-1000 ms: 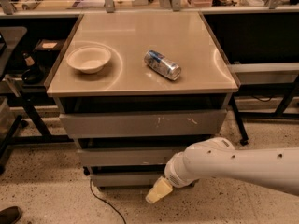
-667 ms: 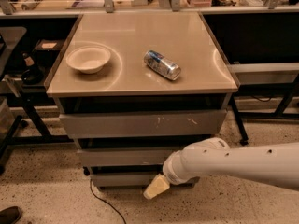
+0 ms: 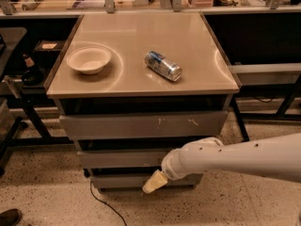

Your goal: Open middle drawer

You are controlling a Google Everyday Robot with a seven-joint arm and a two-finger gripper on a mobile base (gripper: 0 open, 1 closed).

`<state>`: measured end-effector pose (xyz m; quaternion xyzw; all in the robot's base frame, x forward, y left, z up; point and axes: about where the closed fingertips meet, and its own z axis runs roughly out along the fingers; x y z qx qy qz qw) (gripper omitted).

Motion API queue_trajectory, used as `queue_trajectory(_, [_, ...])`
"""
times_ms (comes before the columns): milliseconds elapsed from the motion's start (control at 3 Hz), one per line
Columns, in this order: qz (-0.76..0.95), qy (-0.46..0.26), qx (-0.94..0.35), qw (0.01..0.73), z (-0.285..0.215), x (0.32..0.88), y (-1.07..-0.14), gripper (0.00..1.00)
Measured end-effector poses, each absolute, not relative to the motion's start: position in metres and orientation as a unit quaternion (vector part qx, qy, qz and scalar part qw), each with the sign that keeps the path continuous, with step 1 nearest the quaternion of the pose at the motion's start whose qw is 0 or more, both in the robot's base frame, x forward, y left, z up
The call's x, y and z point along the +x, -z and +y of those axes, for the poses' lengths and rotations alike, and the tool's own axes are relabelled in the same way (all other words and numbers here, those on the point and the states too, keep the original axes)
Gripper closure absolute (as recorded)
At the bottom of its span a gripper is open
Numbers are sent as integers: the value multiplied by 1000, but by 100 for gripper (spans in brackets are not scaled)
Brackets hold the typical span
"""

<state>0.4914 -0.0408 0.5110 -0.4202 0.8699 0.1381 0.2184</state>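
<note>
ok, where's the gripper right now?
Camera view, low centre: the gripper is in front of the bottom drawer, just below the middle drawer.

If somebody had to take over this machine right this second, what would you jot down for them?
Gripper: low in front of the cabinet, level with the bottom drawer front, just under the middle drawer.
Middle drawer: looks shut, no tray showing.
Done: nothing on the drawer yet.
Left: raise the gripper to the middle drawer's front, catch it and pull it out.
On top, not part of the job: white bowl and a can lying on its side.
</note>
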Motion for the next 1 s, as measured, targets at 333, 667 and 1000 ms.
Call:
queue_trajectory(333, [868, -137, -421, 224, -38, 506, -501, 0])
queue_trajectory(667, [866, -137, -422, 229, -36, 519, -490, 0])
queue_trajectory(1000, [863, -135, -427, 233, -33, 532, -480, 0])
